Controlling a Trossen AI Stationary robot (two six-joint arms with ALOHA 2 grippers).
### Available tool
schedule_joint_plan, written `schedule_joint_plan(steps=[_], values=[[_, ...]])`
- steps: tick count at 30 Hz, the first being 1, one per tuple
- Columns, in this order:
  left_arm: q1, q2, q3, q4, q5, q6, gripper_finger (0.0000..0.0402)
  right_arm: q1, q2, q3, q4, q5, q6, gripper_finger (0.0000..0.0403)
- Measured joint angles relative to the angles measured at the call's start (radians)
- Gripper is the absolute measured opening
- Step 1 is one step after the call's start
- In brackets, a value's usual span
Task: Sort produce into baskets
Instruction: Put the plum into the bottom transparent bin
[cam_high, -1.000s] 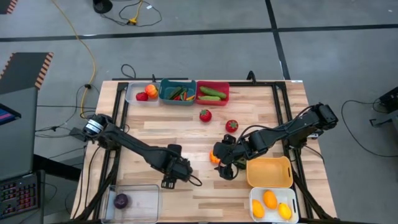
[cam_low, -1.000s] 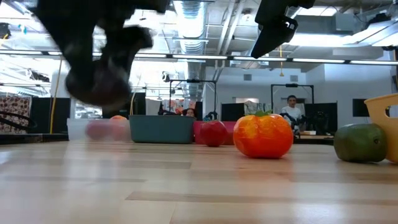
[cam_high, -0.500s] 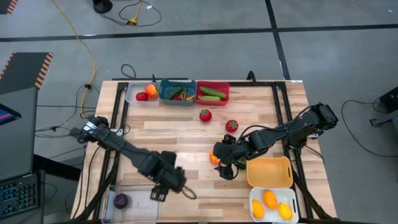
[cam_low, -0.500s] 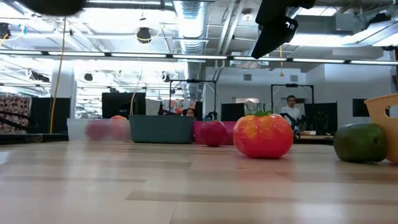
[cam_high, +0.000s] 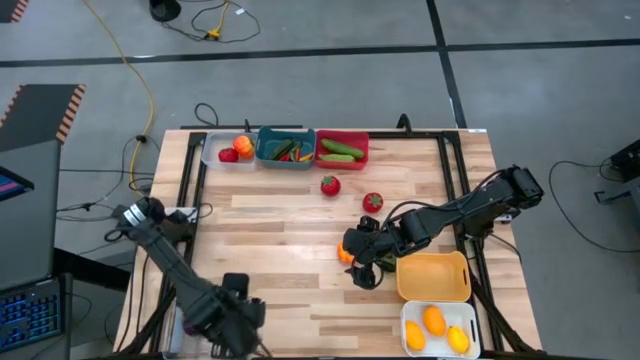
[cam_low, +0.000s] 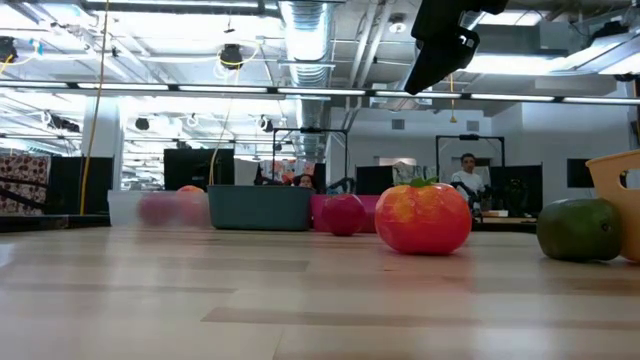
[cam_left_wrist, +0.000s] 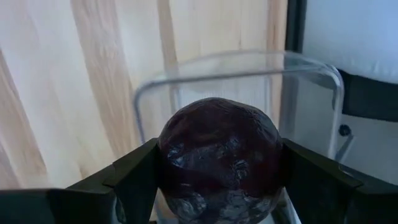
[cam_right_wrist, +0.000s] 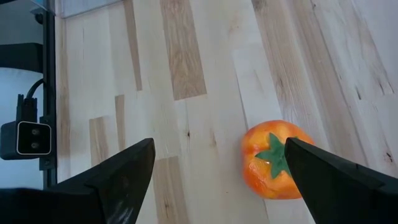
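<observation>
From above, the left gripper hangs over the table's near left corner, above the clear bin. The right gripper hovers mid-table over an orange tomato, beside the yellow bin.

At table height, the orange tomato sits on the wood with a green fruit near it.

The left wrist camera shows a dark purple fruit clamped between the fingers, above the clear bin.

The right wrist camera shows fingers spread wide, the tomato between them, untouched.
</observation>
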Motion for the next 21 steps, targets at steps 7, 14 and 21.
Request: schedule_joint_plan(steps=[7,14,21], values=[[-0.079,0.0,0.0,0.0,-0.016,-0.051,0.0291,0.0,0.0,0.0,0.0,-0.002,0.0,0.0385],[-0.087,0.0,0.0,0.0,-0.078,-0.147,0.031,0.0,0.0,0.0,-0.005,-0.006,0.0,0.0385],[-0.087,0.0,0.0,-0.001,-0.08,-0.15,0.0345,0.0,0.0,0.0,-0.004,-0.006,0.0,0.0385]])
